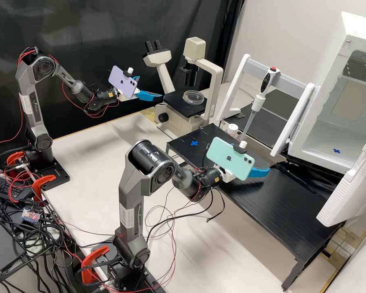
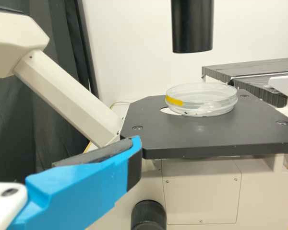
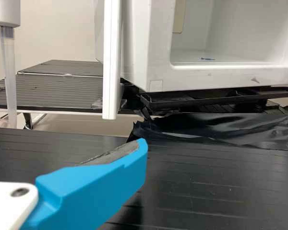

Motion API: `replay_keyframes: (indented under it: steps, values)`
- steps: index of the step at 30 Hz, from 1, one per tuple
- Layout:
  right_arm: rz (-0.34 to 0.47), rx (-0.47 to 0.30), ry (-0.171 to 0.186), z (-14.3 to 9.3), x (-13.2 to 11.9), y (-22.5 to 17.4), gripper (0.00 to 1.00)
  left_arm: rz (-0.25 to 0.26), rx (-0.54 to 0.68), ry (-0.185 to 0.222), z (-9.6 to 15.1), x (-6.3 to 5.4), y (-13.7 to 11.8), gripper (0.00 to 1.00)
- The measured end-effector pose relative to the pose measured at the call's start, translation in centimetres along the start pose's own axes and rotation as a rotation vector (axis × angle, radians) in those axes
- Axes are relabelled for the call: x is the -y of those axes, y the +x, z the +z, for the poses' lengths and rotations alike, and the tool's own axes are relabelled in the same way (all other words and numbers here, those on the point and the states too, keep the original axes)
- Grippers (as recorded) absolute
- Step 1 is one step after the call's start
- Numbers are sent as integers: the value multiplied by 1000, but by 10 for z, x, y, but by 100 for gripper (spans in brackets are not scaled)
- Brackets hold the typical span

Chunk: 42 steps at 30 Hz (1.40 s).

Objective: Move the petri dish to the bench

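Petri dish (image 1: 193,97) | on black microscope stage (image 1: 177,105) | left pincer (image 1: 151,87) spread; right pincer (image 1: 255,161) spread | dark curtain (image 1: 89,32), pale wall (image 1: 288,26) behind

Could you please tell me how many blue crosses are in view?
2: one cross on the black bench, another cross inside the white cabinet. Others may be hidden.

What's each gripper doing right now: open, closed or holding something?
Left gripper: open, holding nothing; the petri dish is on the microscope's stage.
Right gripper: open, holding nothing, over the black platform.
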Motion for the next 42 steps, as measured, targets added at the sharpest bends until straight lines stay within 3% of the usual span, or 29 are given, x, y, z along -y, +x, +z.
replay_keyframes:
  steps: [11,19,24,35,42]
  values:
    - [-2,-6,9,-2,4,-6,100,0,0,0,0,0,0,100]
    - [-14,-124,13,-35,11,-33,100,0,0,0,0,0,0,100]
    - [-40,-274,-40,-74,25,-52,100,0,0,0,0,0,0,100]
    - [-87,-486,-157,-154,67,-72,100,0,0,0,0,0,0,100]
    - [-88,-558,-201,-198,89,-67,100,0,0,0,0,0,0,100]
